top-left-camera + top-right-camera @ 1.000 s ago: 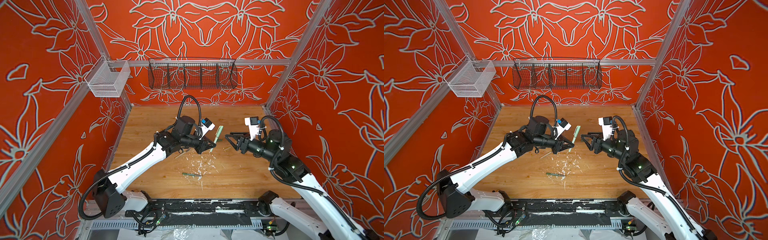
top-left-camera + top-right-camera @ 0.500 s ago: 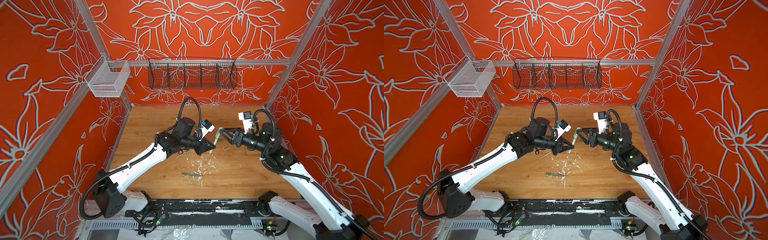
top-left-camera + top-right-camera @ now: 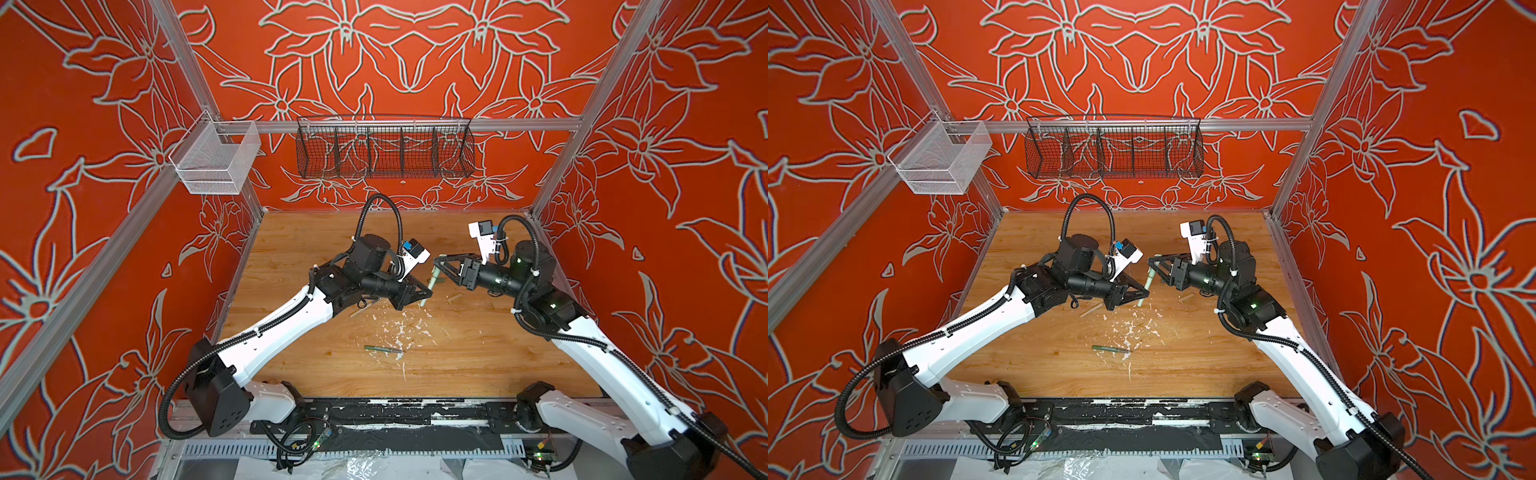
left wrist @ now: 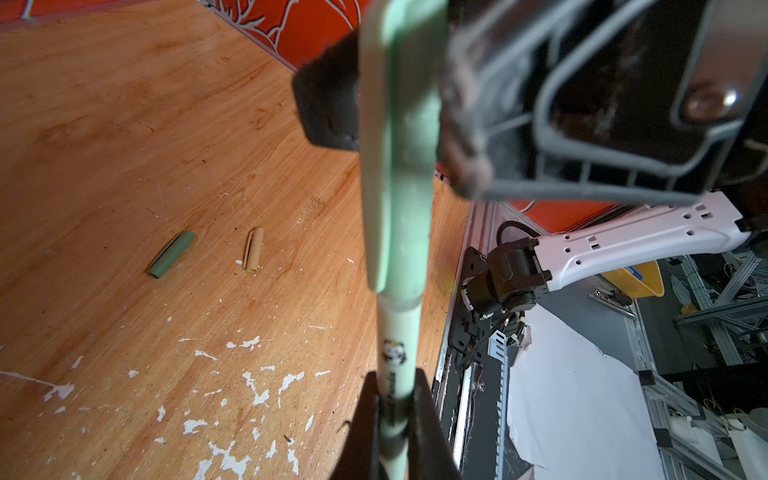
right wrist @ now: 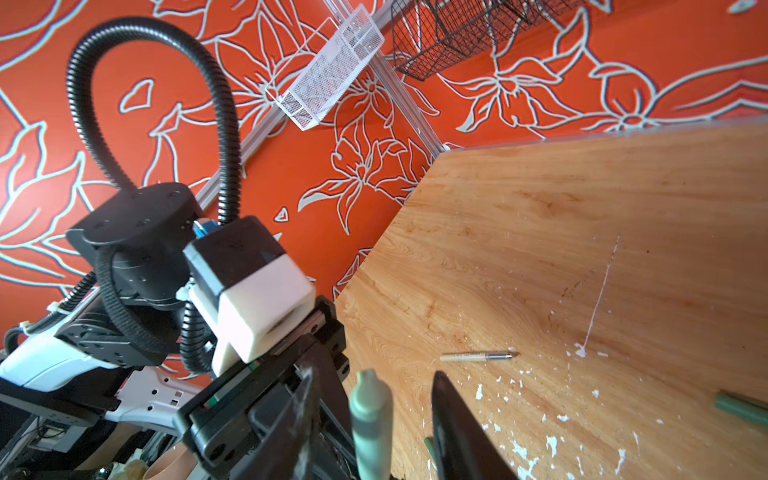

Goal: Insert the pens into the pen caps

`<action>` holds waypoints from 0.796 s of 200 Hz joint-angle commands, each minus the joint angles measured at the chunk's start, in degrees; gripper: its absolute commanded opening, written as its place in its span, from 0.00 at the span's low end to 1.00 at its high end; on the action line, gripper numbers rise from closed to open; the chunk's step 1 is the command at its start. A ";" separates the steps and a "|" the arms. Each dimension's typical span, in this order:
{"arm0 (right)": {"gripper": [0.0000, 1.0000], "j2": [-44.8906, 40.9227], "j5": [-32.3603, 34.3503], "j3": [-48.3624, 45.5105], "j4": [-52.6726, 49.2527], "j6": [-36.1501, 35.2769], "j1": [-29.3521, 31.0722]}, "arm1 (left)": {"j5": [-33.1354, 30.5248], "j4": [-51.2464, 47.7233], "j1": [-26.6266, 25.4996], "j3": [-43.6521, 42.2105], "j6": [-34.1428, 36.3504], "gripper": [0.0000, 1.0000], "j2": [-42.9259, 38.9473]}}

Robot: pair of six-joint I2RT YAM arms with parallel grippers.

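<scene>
Orange walls with a pale floral outline enclose a light wooden tabletop (image 3: 478, 365), speckled near its middle with white paint flecks (image 3: 401, 328). A white mesh basket (image 3: 216, 160) hangs on the left frame rail and a long black wire basket (image 3: 384, 151) hangs on the back wall.

We see the two arms meeting above the middle of the board. The left gripper (image 3: 426, 294) is pressed together on the lower barrel of a slim pale green pen (image 4: 397, 332), held tilted and clear of the wood. The pen's upper end carries a stubby light green cap (image 4: 399, 145) with a clip. The right gripper (image 3: 438, 270) stands with one jaw on each side of that cap. In the right wrist view bare wood shows between the cap (image 5: 370, 411) and one of the black fingers (image 5: 453, 415), so we read the jaws as spread rather than pinching.

The rest of the task's things lie on the board:
- a thin tan pen (image 3: 1092, 309), partly under the left arm;
- a thin dark green pen (image 3: 1108, 348), among the flecks nearer the front edge;
- a short tan cap (image 4: 253, 249) and a short dark green cap (image 4: 171, 255), lying near each other but apart.
</scene>
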 commanded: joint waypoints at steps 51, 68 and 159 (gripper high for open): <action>0.17 0.18 -2.12 -0.75 5.68 3.46 -0.25 | -0.05 0.93 0.18 0.50 0.74 0.00 -1.42; 0.11 0.29 -2.15 -0.39 4.51 2.66 -0.21 | -1.38 1.69 0.18 0.45 0.04 0.00 -1.70; 0.00 -1.01 -2.12 -3.64 2.88 0.31 -0.16 | -7.09 7.79 3.64 8.47 -5.00 0.00 3.06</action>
